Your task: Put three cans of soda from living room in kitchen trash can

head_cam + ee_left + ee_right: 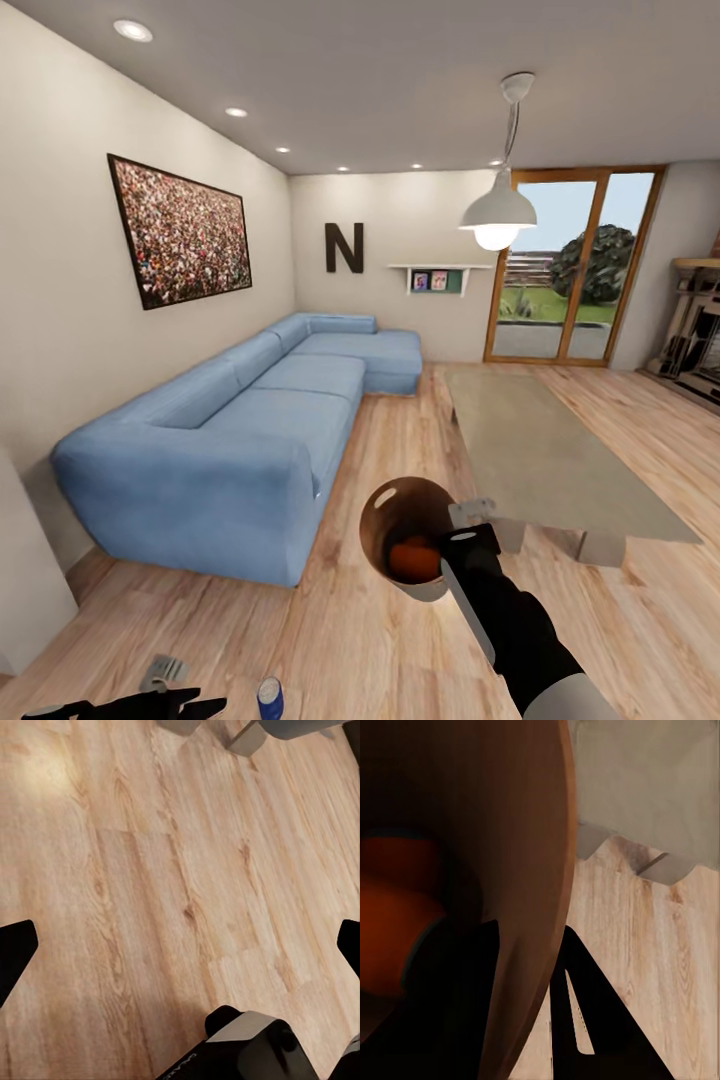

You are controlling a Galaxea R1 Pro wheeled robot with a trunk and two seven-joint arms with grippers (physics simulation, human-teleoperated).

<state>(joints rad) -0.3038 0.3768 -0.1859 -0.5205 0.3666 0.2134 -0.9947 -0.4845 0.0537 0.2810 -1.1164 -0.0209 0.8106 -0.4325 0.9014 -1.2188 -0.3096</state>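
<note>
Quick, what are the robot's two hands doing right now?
Left gripper: open, holding nothing, over the wood floor.
Right gripper: shut on the rim of the trash can, orange soda can inside.

Floor [370, 620] light wood planks, satin; sofa [250, 420] matt blue cloth; table [550, 450] smooth grey.

The right arm [520, 630] is matte black along the forearm, ending in a pale grey-white sleeve near the frame's edge; its hand [468, 535] has a grey metal bracket; the left hand [165, 700] is black with a ribbed grey block; its fingers [15, 949] are plain black.
</note>
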